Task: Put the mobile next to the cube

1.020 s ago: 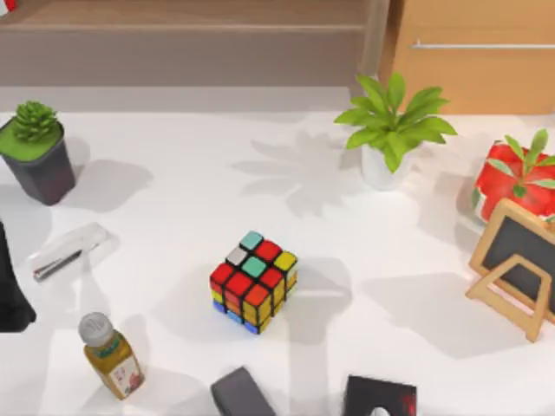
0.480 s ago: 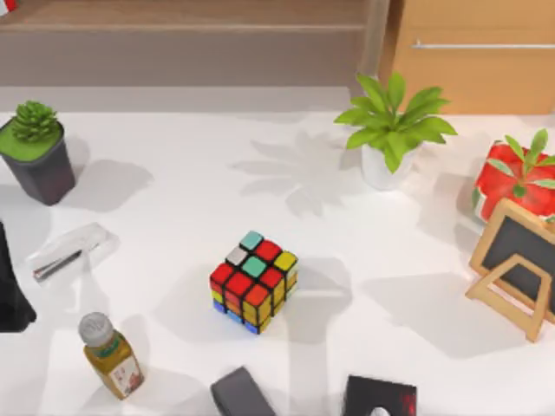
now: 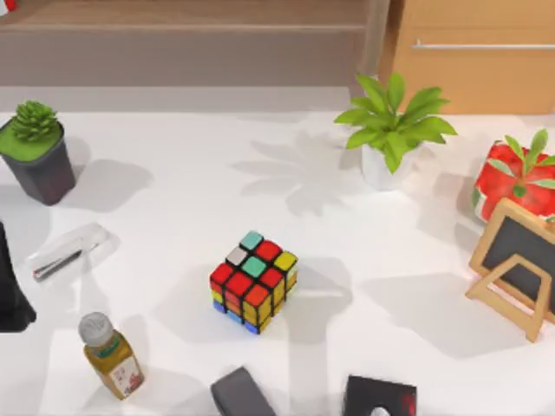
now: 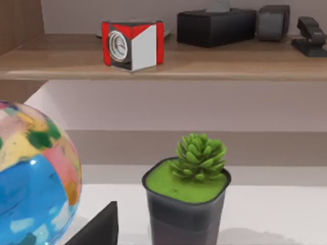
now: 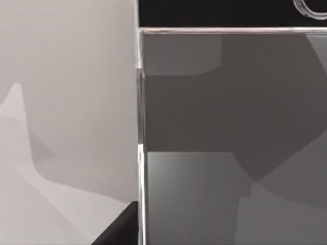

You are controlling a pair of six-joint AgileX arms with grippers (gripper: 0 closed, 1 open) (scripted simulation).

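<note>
At the counter's middle, a bit twd the front edge, sits the cube (image 3: 253, 282), w/ a dark grey block (image 3: 241, 394) and a black box w/ red mark (image 3: 379, 397) at the front edge. Our right wrist cam looks close onto the mobile (image 5: 230, 153), flat on the counter (image 5: 66, 102), screen up, round home button (image 5: 311, 7) at one end; its spot relative to the cube we can't tell. Our left arm (image 3: 10, 286) is parked at the left edge; whether left claw or right claw is apart or together we can't tell.
</note>
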